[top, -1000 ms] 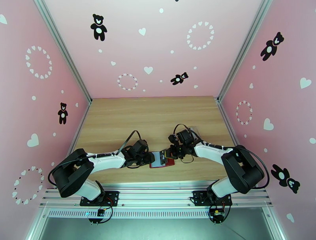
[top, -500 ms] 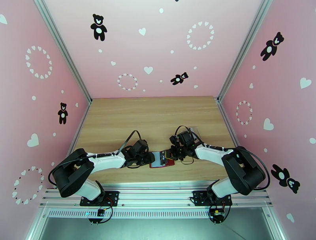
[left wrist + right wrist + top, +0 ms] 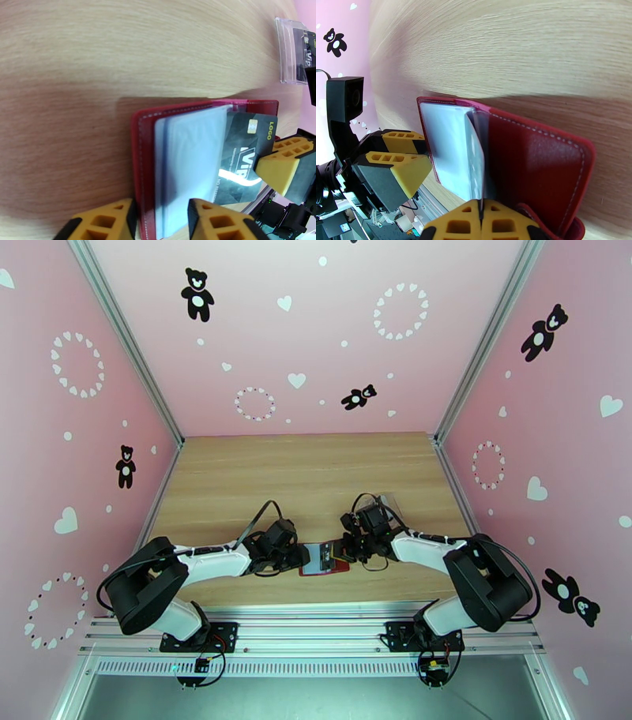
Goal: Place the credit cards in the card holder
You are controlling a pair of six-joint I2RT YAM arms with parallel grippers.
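Note:
The dark-red card holder (image 3: pixel 322 560) lies open on the table near the front edge, its clear pockets (image 3: pixel 189 158) fanned up. My left gripper (image 3: pixel 158 215) is partly open over the card holder's left edge, one yellow finger on each side. A dark grey credit card (image 3: pixel 241 146) with a gold chip has its left part tucked among the clear pockets. My right gripper (image 3: pixel 482 215) is shut on that card, which appears edge-on between its fingers. In the left wrist view, a right fingertip (image 3: pixel 278 167) sits on the card's lower right corner.
A clear plastic pouch (image 3: pixel 294 51) with dark contents lies on the table beyond the card holder, behind the right wrist (image 3: pixel 371 518). Bare wooden tabletop (image 3: pixel 300 469) stretches to the back. Pink walls close in the sides.
The right arm has edged slightly right, away from the card holder. The left arm has stayed still.

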